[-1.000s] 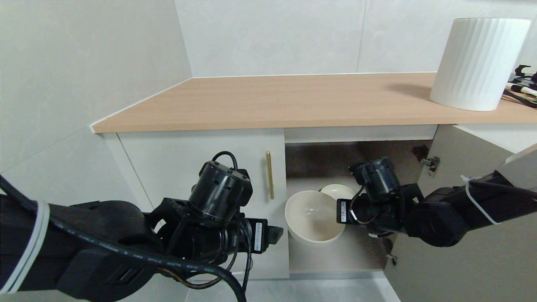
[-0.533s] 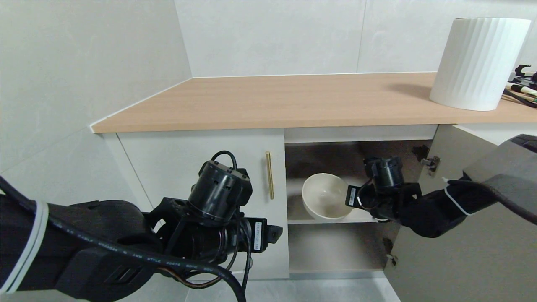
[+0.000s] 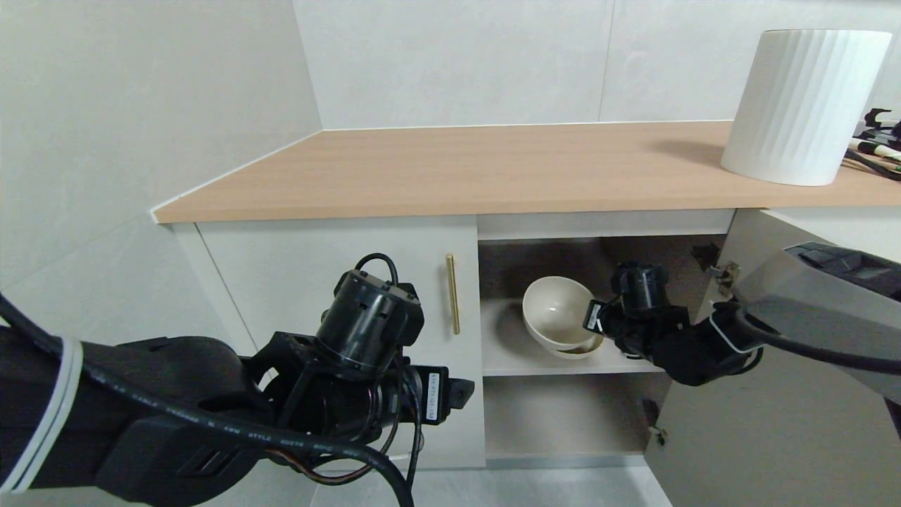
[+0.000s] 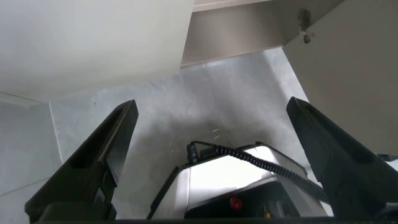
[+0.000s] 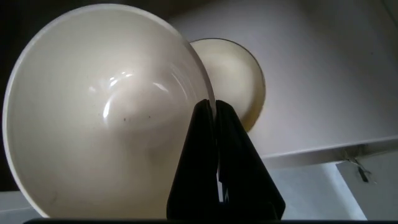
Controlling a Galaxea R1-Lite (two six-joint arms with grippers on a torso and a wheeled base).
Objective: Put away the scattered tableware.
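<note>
A cream bowl (image 3: pixel 556 311) hangs tilted inside the open cabinet, just over a second cream bowl (image 3: pixel 581 348) that rests on the middle shelf (image 3: pixel 510 352). My right gripper (image 3: pixel 593 318) is shut on the tilted bowl's rim. In the right wrist view the held bowl (image 5: pixel 99 118) is close up, its rim pinched by the right gripper (image 5: pixel 214 118), and the resting bowl (image 5: pixel 239 84) lies behind it. My left gripper (image 4: pixel 211 149) stands open low in front of the closed cabinet door, with nothing between its fingers and the grey floor behind them.
The cabinet's right door (image 3: pixel 774 394) is swung open; the left door (image 3: pixel 338 282) with its brass handle (image 3: pixel 452 294) is closed. A ribbed white container (image 3: pixel 802 105) and some utensils (image 3: pixel 876 151) stand on the wooden countertop (image 3: pixel 457 169). The cabinet's bottom shelf (image 3: pixel 563 422) is bare.
My right arm has carried the cream bowl into the cabinet, over the bowl on the middle shelf. The left arm has not moved.
</note>
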